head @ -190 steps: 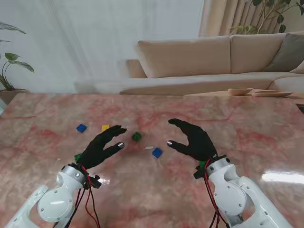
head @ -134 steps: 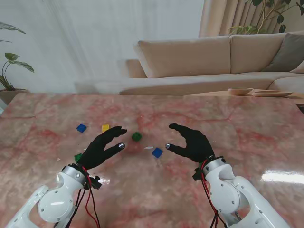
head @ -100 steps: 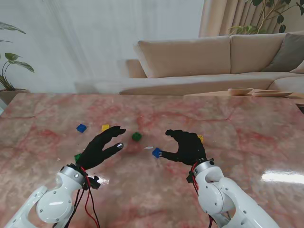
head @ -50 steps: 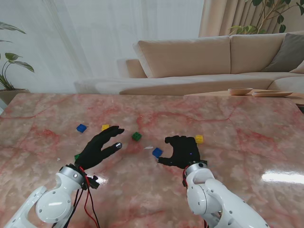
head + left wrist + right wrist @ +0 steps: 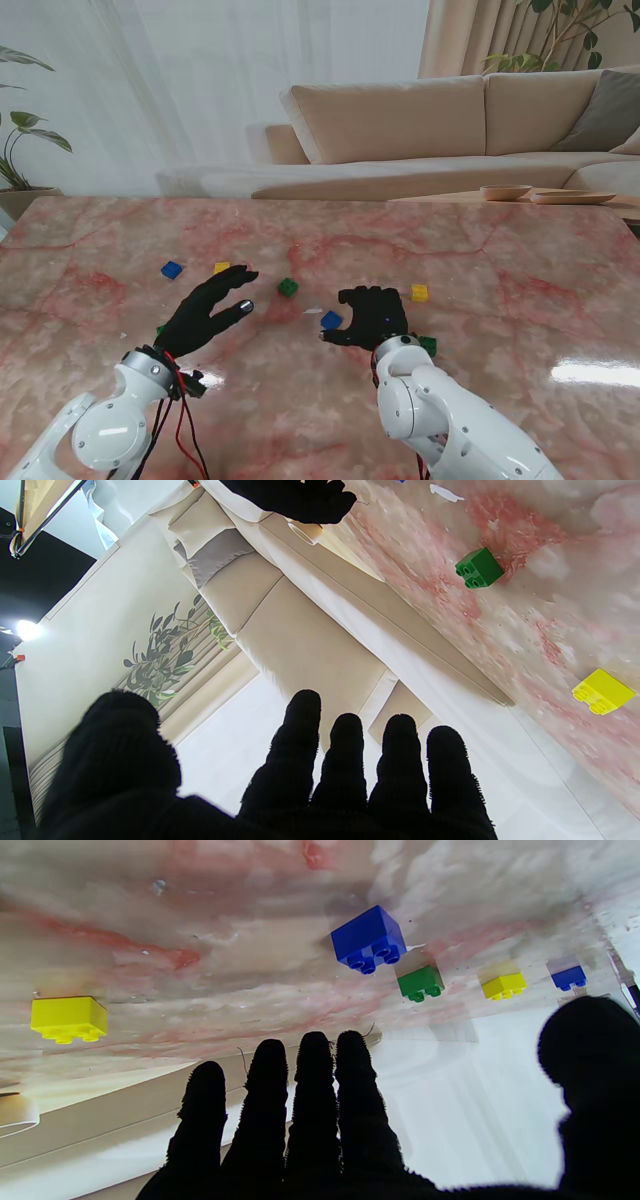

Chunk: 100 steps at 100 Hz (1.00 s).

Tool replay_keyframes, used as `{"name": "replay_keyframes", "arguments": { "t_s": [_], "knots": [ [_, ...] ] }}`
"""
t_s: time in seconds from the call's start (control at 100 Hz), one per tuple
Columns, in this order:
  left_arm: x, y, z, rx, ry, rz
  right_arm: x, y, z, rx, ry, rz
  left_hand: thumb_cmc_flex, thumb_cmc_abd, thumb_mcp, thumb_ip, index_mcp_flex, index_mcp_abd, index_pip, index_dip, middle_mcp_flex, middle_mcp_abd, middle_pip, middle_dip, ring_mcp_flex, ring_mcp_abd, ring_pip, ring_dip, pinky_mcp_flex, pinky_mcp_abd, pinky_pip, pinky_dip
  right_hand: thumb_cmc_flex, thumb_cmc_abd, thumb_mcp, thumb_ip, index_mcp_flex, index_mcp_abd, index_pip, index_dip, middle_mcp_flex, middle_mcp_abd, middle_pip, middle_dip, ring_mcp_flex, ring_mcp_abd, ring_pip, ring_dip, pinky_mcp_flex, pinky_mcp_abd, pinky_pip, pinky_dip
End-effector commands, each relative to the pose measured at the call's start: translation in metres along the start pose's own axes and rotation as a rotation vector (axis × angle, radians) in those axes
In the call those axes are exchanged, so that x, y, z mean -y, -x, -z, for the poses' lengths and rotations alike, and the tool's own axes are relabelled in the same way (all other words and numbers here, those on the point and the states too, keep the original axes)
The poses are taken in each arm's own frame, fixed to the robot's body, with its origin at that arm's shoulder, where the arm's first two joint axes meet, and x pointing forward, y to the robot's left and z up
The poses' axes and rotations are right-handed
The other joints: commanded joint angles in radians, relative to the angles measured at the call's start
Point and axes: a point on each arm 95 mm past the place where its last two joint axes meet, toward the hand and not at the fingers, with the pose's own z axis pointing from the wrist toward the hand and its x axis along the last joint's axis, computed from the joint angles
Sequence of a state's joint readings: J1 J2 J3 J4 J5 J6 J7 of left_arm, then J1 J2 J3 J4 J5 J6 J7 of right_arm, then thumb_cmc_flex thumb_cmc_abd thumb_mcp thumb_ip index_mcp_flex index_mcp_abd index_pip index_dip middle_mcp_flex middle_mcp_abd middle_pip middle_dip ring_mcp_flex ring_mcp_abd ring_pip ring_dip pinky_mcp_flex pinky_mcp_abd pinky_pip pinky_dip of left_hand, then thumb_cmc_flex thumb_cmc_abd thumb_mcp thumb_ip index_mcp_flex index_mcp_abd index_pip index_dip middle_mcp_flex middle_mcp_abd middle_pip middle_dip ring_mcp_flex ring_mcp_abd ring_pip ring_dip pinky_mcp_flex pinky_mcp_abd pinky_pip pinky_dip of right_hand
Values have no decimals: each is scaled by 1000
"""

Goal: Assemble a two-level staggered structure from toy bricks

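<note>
The right hand [image 5: 372, 317] sits low over the desk [image 5: 520, 300] just beside the near blue brick [image 5: 331, 320], which I take as the landmark. Its fingers [image 5: 312, 1075] are spread in a wide span with the thumb well apart from them, and they hold nothing. That posture suits a pinch on this brick, probably the first piece of the lower level; whether a fingertip already touches it I cannot tell. The left hand [image 5: 210, 310] hovers on the far side of the blue brick from the right hand, fingers [image 5: 345, 760] likewise open and empty, most likely kept out of the way until a second brick or a steadying hold is needed. No brick is stacked on another, so the structure seems not yet begun, and the loose scatter leaves room for fingers to reach around each piece. Counting in the stand view: two blue bricks, the landmark and a second blue brick [image 5: 172, 269] farther from me and well to the left; two yellow bricks, one yellow [image 5: 221, 268] beside that far blue and another yellow [image 5: 420, 292] to the right of the landmark; and three green, a green brick [image 5: 288, 287] just beyond the landmark, a green piece [image 5: 428, 346] by the right wrist, and a green sliver [image 5: 161, 329] half hidden by the left hand.
</note>
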State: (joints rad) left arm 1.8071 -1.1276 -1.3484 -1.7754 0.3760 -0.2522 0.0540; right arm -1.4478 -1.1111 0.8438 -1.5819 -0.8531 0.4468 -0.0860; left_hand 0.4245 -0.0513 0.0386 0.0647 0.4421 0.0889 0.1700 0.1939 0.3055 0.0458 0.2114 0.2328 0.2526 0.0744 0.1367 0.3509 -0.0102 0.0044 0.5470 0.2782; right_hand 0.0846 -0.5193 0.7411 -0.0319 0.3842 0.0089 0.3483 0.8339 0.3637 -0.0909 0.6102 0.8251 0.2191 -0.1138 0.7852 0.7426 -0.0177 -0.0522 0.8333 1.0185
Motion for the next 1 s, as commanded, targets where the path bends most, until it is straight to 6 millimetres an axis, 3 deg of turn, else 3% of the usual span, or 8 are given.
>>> {"name": "replay_keyframes", "arguments": {
  "t_s": [0.0,0.24,0.32,0.33,0.73,0.92,0.93,0.99],
  "knots": [
    [-2,1,2,8,5,3,6,1,-3,15,-33,-4,4,35,2,9,12,9,-8,-12,7,-27,-13,-9,-33,-49,-20,-12,-13,-32,-34,-9,-28,-17,20,-27,17,1,1,17,-24,-1,5,20,-36,-9,13,19,-23,-23,28,27],
    [-2,2,2,10,6,0,11,-2,-16,26,-77,22,5,35,2,9,13,9,-8,-11,6,-14,-14,-9,-33,-50,-19,-12,-13,-33,-34,-9,-23,-23,17,-30,24,-13,18,38,-30,-8,8,22,-36,-12,15,19,-21,-26,30,25],
    [-1,2,2,11,7,-1,13,-3,-20,33,-89,26,5,34,2,9,13,8,-7,-11,9,-27,-12,-8,-33,-50,-19,-12,-13,-33,-35,-9,-22,-21,16,-31,20,-12,20,43,-34,-8,8,23,-39,-12,15,19,-23,-26,30,24],
    [-1,2,3,11,7,-2,13,-4,-21,34,-90,27,5,34,2,9,13,8,-8,-11,7,-13,-13,-8,-33,-49,-19,-12,-13,-33,-35,-9,-22,-22,16,-31,19,-11,20,44,-34,-9,9,23,-39,-12,15,19,-24,-26,30,24],
    [2,6,6,24,9,-3,24,-3,-33,72,-135,58,8,31,4,8,13,8,-6,-11,8,-26,-12,-8,-33,-49,-18,-12,-12,-33,-35,-10,-8,-33,7,-38,32,-20,33,68,-32,-13,24,29,-35,-14,21,20,-19,-28,38,23],
    [2,7,7,26,13,0,29,-3,-35,73,-143,71,12,31,5,7,13,8,-6,-11,7,-28,-12,-8,-34,-49,-19,-12,-13,-33,-36,-10,39,-69,-9,-52,48,-77,121,163,-26,-29,41,35,-21,-21,33,21,-12,-29,52,20],
    [2,7,7,26,13,0,30,-3,-36,73,-143,72,12,32,5,7,13,8,-6,-11,5,-14,-13,-9,-34,-49,-19,-12,-13,-33,-36,-10,41,-70,-10,-52,48,-79,125,169,-26,-29,42,35,-21,-21,34,21,-12,-29,53,20],
    [2,7,7,26,13,0,31,-3,-36,70,-141,75,12,31,5,6,13,8,-6,-11,8,-28,-12,-9,-35,-50,-19,-12,-13,-33,-36,-10,60,-82,-12,-53,53,-88,133,179,-19,-33,47,36,-15,-22,37,21,-8,-29,57,20]
  ]
}}
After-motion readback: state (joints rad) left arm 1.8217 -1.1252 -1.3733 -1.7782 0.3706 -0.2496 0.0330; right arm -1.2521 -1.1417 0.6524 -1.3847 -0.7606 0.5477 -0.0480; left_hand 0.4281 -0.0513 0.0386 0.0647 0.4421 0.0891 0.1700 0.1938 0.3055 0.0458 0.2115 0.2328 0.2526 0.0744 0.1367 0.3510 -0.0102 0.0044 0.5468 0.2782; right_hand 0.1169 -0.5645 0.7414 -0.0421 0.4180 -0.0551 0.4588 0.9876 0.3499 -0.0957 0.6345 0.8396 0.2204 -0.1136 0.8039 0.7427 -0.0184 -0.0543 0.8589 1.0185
